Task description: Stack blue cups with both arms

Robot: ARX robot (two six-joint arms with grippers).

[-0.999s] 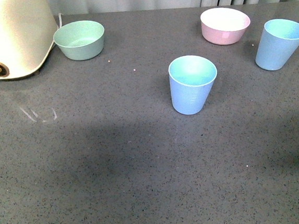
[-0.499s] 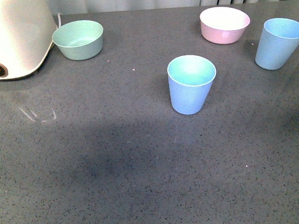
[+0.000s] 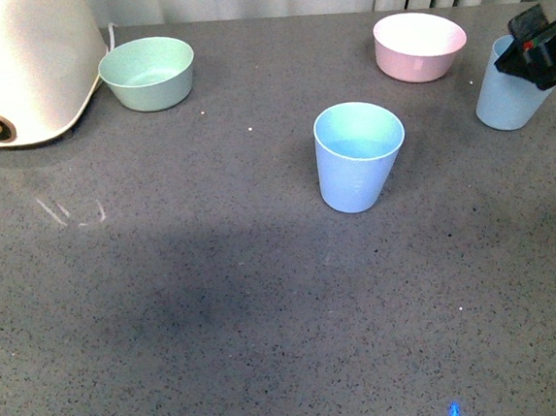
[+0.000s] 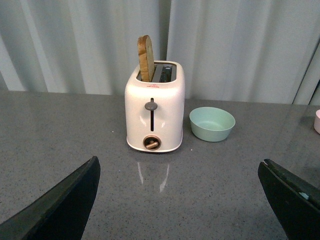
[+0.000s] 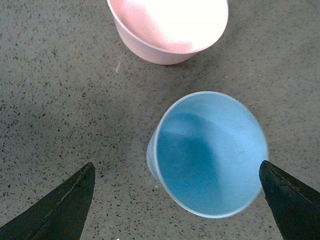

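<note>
One light blue cup (image 3: 356, 157) stands upright in the middle of the grey table. The second blue cup (image 3: 504, 99) stands upright at the far right; it also shows in the right wrist view (image 5: 207, 152), seen from above. My right gripper (image 3: 542, 47) hovers over this cup, open, with its fingers (image 5: 60, 210) wide on either side of the cup and apart from it. My left gripper (image 4: 182, 200) is open and empty over bare table, facing the toaster; it is out of the front view.
A pink bowl (image 3: 419, 46) stands just left of the far right cup, also in the right wrist view (image 5: 167, 27). A mint-green bowl (image 3: 147, 73) and a white toaster (image 3: 17, 65) with a bread slice (image 4: 146, 57) stand at the back left.
My right gripper has come into the front view at the far right, above the right blue cup. The cups and bowls have not moved.
</note>
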